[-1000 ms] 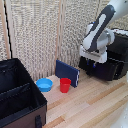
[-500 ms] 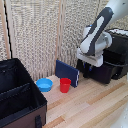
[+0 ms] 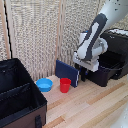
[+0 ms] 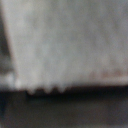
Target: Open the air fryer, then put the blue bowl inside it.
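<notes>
Hanging by air fryer [image 3: 114, 60] — fingers [image 3: 84, 76].

Soft, even light in the exterior view; the wrist view is heavily blurred.

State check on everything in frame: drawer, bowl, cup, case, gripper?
air fryer: drawer pulled out, nothing seen inside
blue bowl: upright on floor, untouched
red cup: upright, beside bowl
black fabric case: open
gripper: low at drawer front, jaws not discernible
</notes>
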